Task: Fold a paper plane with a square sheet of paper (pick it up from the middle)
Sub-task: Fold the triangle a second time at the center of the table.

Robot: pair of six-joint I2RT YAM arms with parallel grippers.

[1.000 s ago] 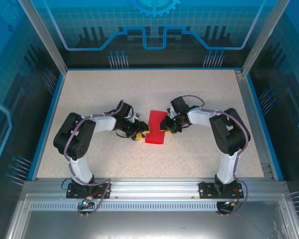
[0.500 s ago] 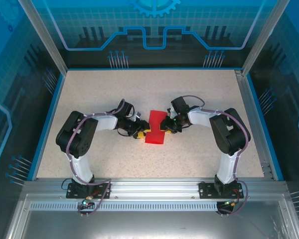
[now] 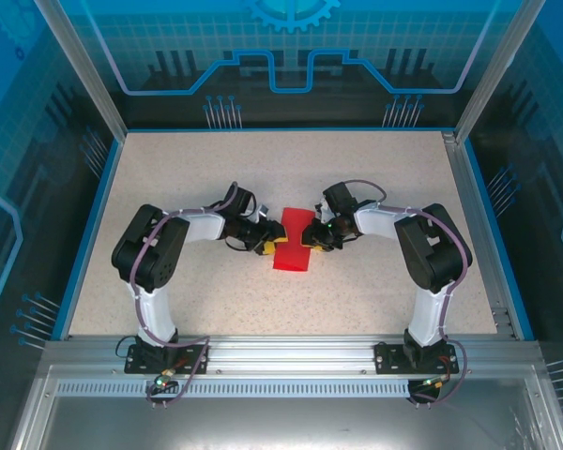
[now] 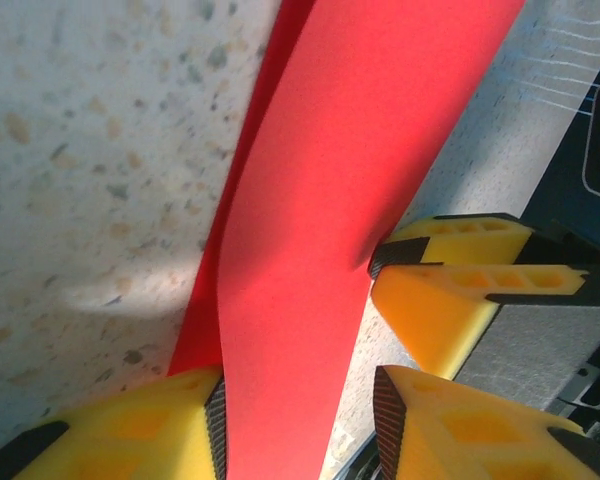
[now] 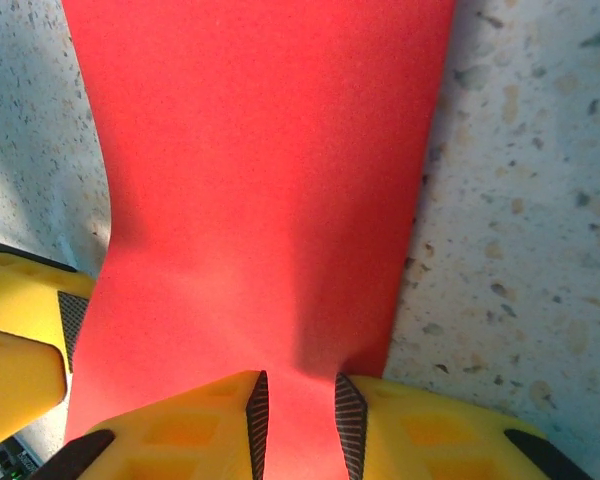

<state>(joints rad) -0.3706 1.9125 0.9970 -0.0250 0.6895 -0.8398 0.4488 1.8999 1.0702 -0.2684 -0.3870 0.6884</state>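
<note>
Speckled beige tabletop [image 3: 216,178], edged by a blue rim [image 3: 86,225]. Aluminium frame posts [image 3: 80,70] at the 2 far corners. Blue-lit wall panel [image 3: 291,56] behind. Metal rail [image 3: 281,352] along the near edge.

Folded square sheet of paper [image 3: 294,244] mid-table [image 3: 216,169], left end effector [image 3: 267,247] left of it, right end effector [image 3: 311,241] right
</note>
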